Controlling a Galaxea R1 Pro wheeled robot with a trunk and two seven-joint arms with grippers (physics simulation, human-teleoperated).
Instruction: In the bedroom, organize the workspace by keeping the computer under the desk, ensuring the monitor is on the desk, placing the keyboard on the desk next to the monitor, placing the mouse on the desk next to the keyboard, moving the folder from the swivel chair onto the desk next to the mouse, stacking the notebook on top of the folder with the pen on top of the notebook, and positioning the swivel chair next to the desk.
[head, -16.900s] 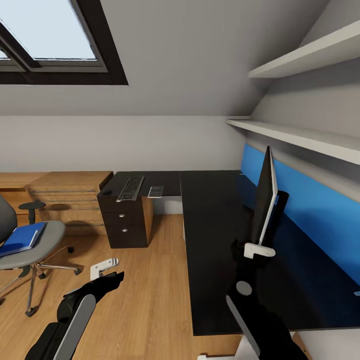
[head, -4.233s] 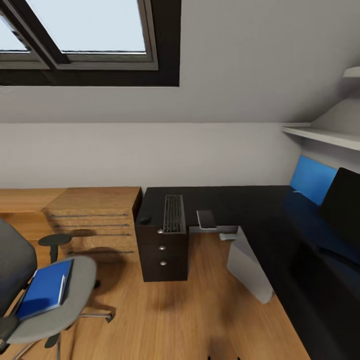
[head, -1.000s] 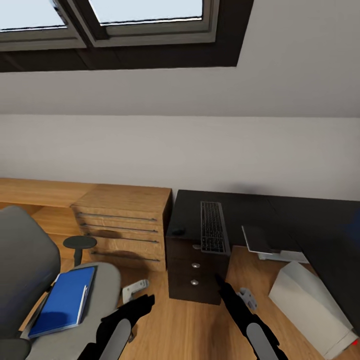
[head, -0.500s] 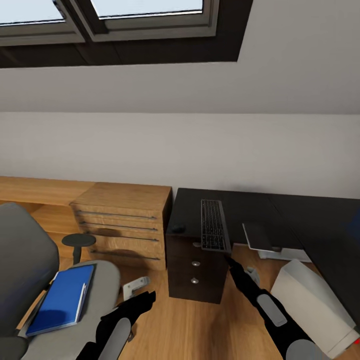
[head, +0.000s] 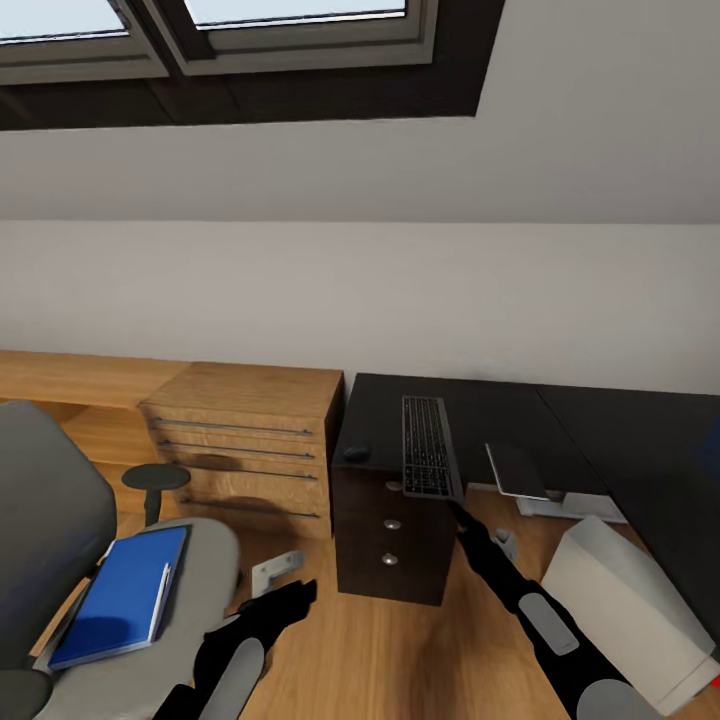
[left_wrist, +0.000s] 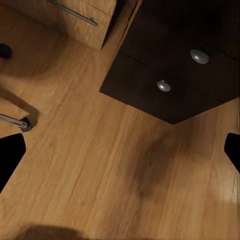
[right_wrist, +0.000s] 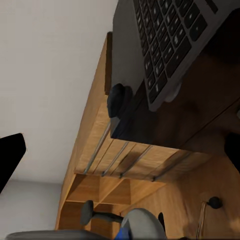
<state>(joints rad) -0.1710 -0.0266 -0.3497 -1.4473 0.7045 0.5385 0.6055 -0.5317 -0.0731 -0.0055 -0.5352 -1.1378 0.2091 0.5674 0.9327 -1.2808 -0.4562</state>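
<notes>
Reaching right hand (head: 462, 516), fingers spread wide and empty, toward keyboard (head: 427, 459) overhanging worktop (head: 500, 412) front edge, for gripping.

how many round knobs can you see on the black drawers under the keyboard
3 in the head view, stacked in a column on the drawers: top knob partly tucked beneath the keyboard, middle knob, bottom knob. None looks hidden.
</notes>
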